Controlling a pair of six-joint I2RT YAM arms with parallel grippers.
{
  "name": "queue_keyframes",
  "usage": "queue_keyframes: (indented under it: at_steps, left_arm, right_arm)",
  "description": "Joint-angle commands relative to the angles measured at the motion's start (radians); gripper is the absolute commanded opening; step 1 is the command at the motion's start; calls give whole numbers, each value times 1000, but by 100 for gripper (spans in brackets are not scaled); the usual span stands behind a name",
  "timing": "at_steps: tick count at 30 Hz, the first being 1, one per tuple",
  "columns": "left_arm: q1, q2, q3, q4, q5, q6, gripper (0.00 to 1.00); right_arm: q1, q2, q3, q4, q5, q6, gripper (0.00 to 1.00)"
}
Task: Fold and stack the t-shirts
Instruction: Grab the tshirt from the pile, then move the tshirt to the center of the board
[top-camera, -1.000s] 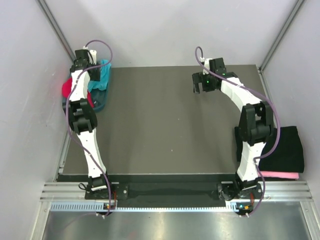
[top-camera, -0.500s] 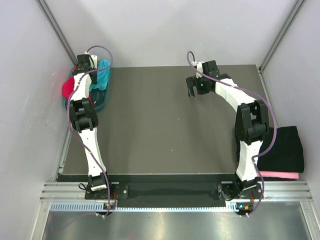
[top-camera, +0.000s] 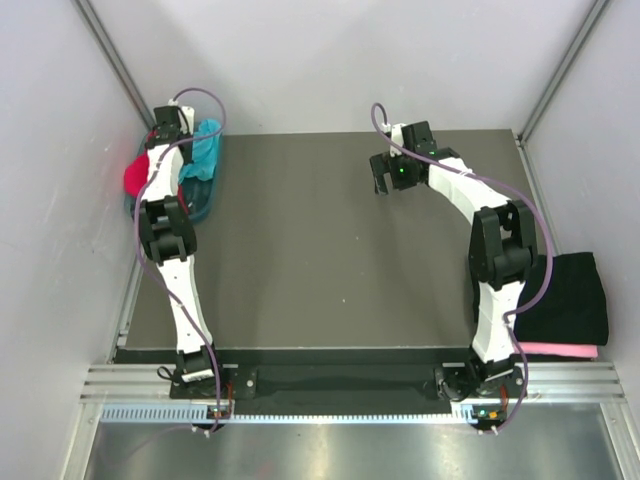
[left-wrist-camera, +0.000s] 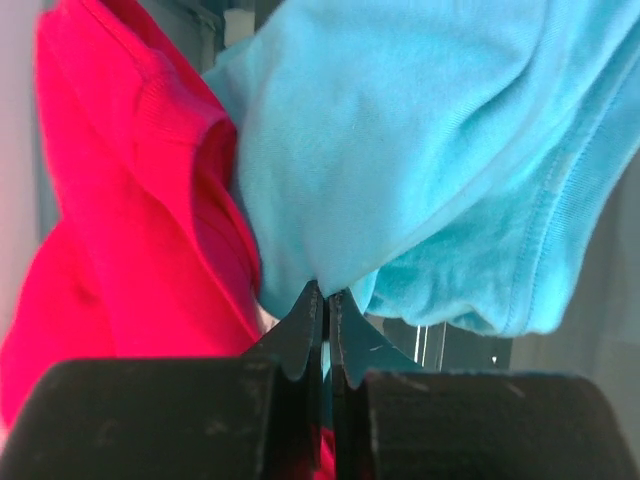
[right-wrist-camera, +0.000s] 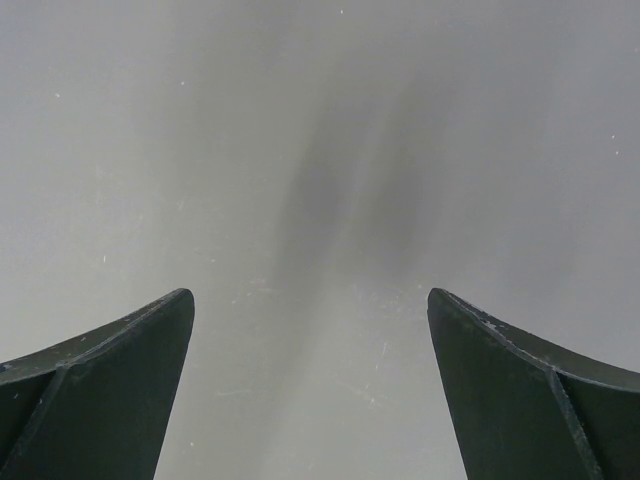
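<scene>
Currently left hand (left-wrist-camera: 325, 300) clenches only a sliver of the soft turquoise cotton t-shirt (left-wrist-camera: 430, 150), so lifting may pull it free.

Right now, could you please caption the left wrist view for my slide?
Left gripper shut on the turquoise shirt, beside the red shirt.
</scene>
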Motion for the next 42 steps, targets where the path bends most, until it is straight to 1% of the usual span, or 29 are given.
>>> queue_keyframes:
  at_steps: [1,4,5,7,8,9,11,12,13,14,15,16,18,19,21,22,23,25,27,30,31,33,35,36,37,40,41,42]
  left_arm:
    - [-39,-174,8,54,16,9,0]
    - [-67,-248,3,65,19,4,0]
    - [-73,-266,4,66,29,-3,0]
    - [-94,-320,7,72,34,-14,0]
    - [-101,-358,7,76,37,-16,0]
    - [-116,-378,6,79,51,-19,0]
    - [-127,-435,7,103,68,-32,0]
    - [-130,-453,6,114,86,-38,0]
    - [-136,-472,7,126,100,-46,0]
    - [-138,-507,7,151,115,-63,0]
    - [-141,-524,7,160,175,-71,0]
    - [-144,-541,6,168,201,-78,0]
    - [-154,-595,-15,189,252,-91,0]
    - [-165,-614,-26,197,304,-97,0]
    - [-196,-670,-58,198,353,-92,0]
    - [-202,-687,-66,198,388,-91,0]
    - [-229,-714,-69,194,410,-95,0]
    - [-291,-739,-68,183,427,-91,0]
    - [-364,-766,-66,174,422,-68,0]
    - [-445,-786,-59,172,434,-80,0]
    - [-461,-790,-55,171,437,-94,0]
    - [-502,-794,-51,168,467,-150,0]
    - [-536,-802,-58,154,476,-183,0]
    - [-567,-806,-83,149,482,-190,0]
    - [-579,-812,-104,151,487,-198,0]
    - [-607,-832,-213,169,500,-230,0]
    - [-608,-823,-260,178,516,-255,10]
    - [-608,-811,-279,180,525,-264,14]
  right_arm:
    - [14,-27,34,45,13,-9,100]
    - [36,-27,58,52,107,-87,100]
    - [59,-43,45,71,187,-147,100]
    - [76,-87,-9,214,231,-195,100]
    - [86,-145,-71,272,246,-224,100]
    - [88,-171,-98,373,248,-227,100]
    - [88,-233,-139,450,219,-221,100]
    - [88,-239,-132,452,179,-232,100]
    - [87,-228,-79,426,146,-238,100]
    - [90,-215,-40,350,116,-227,100]
    - [88,-196,4,298,81,-213,100]
    - [87,-155,102,245,88,-175,100]
    - [80,-123,194,102,107,-120,100]
    - [65,-124,228,75,107,-86,100]
    - [57,-164,189,102,107,-100,100]
    - [57,-211,139,119,110,-118,100]
    - [57,-233,121,133,143,-152,100]
    - [59,-283,92,144,162,-195,100]
    - [57,-316,78,133,155,-235,100]
    - [57,-392,26,127,116,-314,100]
    - [57,-443,-9,125,68,-353,100]
    - [57,-500,-52,114,33,-388,100]
    - [59,-596,-121,108,9,-423,100]
    - [59,-628,-147,107,7,-434,100]
    - [59,-696,-194,107,13,-448,99]
    - [59,-812,-290,116,53,-475,100]
    - [57,-836,-308,113,68,-479,100]
    - [59,-857,-327,107,82,-483,100]
